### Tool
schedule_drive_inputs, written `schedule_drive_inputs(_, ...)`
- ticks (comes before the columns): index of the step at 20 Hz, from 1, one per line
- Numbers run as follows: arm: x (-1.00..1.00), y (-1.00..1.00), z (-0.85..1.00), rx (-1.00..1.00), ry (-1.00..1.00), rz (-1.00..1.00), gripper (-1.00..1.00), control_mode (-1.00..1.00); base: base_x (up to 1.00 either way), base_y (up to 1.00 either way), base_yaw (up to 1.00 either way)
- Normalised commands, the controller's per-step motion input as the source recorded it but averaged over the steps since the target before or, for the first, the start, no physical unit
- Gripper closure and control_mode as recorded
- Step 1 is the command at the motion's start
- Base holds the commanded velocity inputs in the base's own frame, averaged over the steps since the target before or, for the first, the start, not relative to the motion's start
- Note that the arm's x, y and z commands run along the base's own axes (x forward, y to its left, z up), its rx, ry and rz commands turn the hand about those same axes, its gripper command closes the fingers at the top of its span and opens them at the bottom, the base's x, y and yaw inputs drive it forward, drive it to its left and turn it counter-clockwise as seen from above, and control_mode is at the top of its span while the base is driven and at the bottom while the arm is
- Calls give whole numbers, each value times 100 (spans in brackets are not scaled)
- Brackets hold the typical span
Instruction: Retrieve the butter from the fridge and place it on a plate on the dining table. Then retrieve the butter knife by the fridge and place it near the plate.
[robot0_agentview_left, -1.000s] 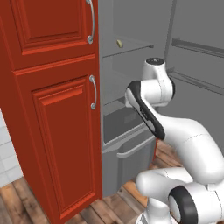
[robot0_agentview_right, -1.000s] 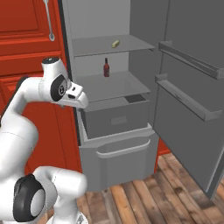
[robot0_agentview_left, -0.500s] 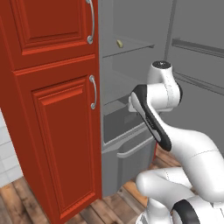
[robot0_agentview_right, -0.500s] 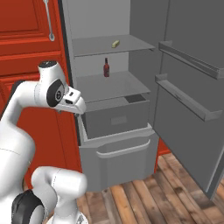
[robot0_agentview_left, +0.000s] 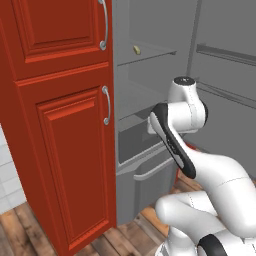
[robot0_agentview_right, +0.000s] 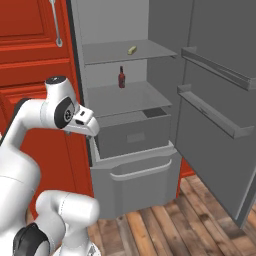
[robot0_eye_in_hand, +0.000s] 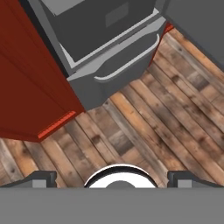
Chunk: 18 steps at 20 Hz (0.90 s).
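The top shelf (robot0_agentview_right: 150, 50) carries the butter (robot0_agentview_right: 132, 49); the shelf below (robot0_agentview_right: 145, 97) carries a dark-red bottle (robot0_agentview_right: 121, 77), both beyond the jaws.

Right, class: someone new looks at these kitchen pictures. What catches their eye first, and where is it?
The tall grey fridge stands wide open, a small pale-yellow butter stick on its top shelf and a small dark-red bottle on the shelf below. Bright red cabinets flank its left side, and the white robot arm rises before them.

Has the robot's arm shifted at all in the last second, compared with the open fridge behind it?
Yes. In the right base view the end effector has sunk lower against the fridge, from about the lower shelf's level down toward the grey drawer.
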Motion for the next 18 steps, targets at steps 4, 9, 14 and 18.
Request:
schedule_drive_inputs(4, 0, 0, 0, 0, 0, 0, -100, -100, 0, 0, 0)
schedule_drive_inputs(9, 1, 0, 0, 0, 0, 1, -100, 100, 3, 0, 1)
schedule_drive_inputs(14, 0, 0, 0, 0, 0, 0, -100, 100, 37, -11, 15)
schedule_drive_inputs(18, 0, 0, 0, 0, 0, 0, -100, 100, 40, -21, 17)
